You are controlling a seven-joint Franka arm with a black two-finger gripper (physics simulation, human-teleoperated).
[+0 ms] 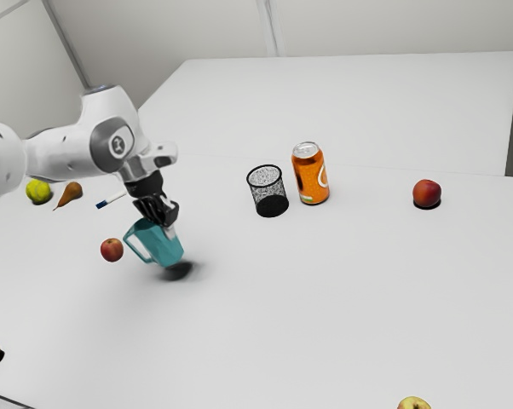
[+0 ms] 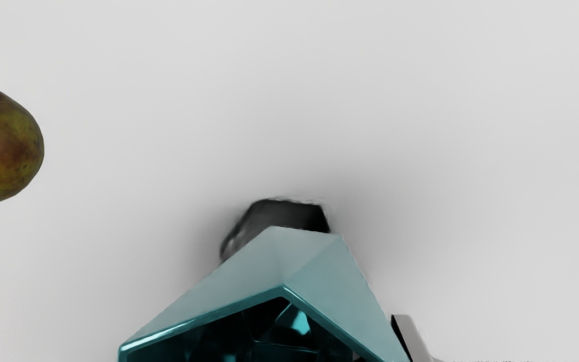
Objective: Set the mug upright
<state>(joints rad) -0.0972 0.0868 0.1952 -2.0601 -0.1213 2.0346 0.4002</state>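
Observation:
The gripper is at the upper end of the teal mug, shut on its wall near the rim. The mug hangs tilted, its handle toward the exterior view's left and its lower end close above a dark shadow on the table. In the wrist view the faceted mug shows its dark opening, and the gripper has one finger along the outer wall; the other is mostly hidden by the mug.
On the white table, a red apple lies near the mug's handle side. A wire cup and orange can stand farther toward the exterior view's right. A mango lies off to one side of the mug.

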